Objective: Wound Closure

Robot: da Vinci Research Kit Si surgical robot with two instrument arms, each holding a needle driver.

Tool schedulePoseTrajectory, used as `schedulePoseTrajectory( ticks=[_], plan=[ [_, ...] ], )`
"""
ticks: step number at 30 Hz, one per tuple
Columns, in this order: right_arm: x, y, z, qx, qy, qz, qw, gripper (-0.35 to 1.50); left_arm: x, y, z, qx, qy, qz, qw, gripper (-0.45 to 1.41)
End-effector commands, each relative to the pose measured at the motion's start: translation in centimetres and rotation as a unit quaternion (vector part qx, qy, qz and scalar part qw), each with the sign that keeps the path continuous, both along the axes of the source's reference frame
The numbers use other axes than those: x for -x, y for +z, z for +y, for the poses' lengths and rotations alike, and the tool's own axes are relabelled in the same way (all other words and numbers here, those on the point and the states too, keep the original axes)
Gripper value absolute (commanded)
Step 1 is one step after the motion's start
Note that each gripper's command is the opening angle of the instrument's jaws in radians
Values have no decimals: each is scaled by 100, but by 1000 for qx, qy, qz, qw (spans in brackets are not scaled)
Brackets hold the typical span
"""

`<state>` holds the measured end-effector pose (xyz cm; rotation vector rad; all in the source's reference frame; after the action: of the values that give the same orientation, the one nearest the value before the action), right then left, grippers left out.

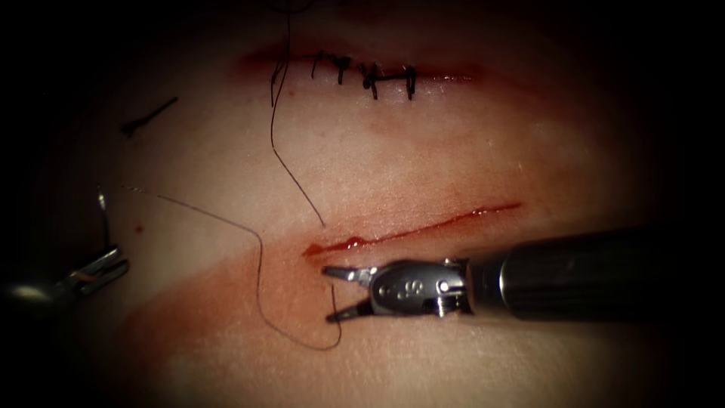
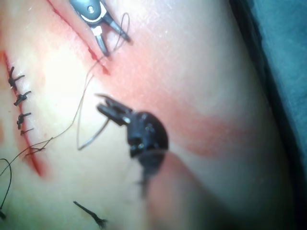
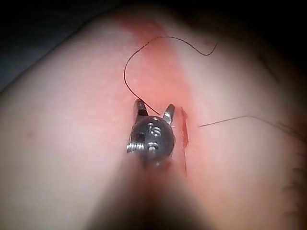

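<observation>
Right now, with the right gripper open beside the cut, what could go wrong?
1. The thread crosses between the right gripper's open jaws at the cut's left end; closing there might nick it.
2. The left gripper holds the needle clear of the tissue, left of the cut; the slack thread loop between could snag or tangle.

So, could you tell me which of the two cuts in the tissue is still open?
The lower cut, just above the right tool with its open jaws; it carries no stitches. The upper cut has dark stitches across it.
</observation>
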<state>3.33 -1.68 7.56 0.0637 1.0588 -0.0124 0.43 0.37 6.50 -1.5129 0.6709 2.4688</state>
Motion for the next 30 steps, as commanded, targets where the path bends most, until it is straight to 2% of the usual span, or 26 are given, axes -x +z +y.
schedulePoseTrajectory(
  ticks=[1, 2, 3, 6, 11, 18, 19, 20, 21, 24, 28, 30],
  plan=[
    [-7, 7, -4, -6, -10, 6, 1000, 36, 5, 8, -2, -1, 0, 0, 1000, -45],
    [-7, 7, -4, -6, -10, 6, 1000, 36, 5, 8, -2, -1, 0, 0, 1000, -45],
    [-6, 7, -3, -13, -24, 5, 1000, -35, 4, 8, -1, -1, 0, -1, 1000, -45],
    [-1, 0, -2, -15, -26, 0, 1000, -35, 6, 9, 2, -1, 1, -1, 1000, -45],
    [27, -31, -20, -9, -25, -5, 1000, -35, 16, 17, 9, 0, 2, -4, 1000, -45],
    [77, -91, -73, -24, -46, -23, 998, -35, 33, 36, 11, 5, 3, -5, 1000, -45],
    [90, -106, -85, -29, -48, -25, 998, -35, 37, 42, 8, 6, 6, -3, 1000, -45],
    [90, -106, -85, -29, -48, -25, 998, -35, 37, 42, 8, 6, 6, -3, 1000, -45],
    [105, -122, -97, -33, -47, -30, 998, -35, 42, 49, 2, 8, 11, 0, 1000, -45],
    [138, -144, -113, -31, -44, -56, 997, -35, 53, 62, -13, 6, 23, 2, 1000, -45],
    [164, -164, -128, -42, -47, -78, 995, -35, 66, 74, -33, -2, 33, 3, 999, -45],
    [165, -173, -132, -52, -56, -69, 995, -35, 69, 78, -43, -6, 37, 3, 999, -45]
  ],
)
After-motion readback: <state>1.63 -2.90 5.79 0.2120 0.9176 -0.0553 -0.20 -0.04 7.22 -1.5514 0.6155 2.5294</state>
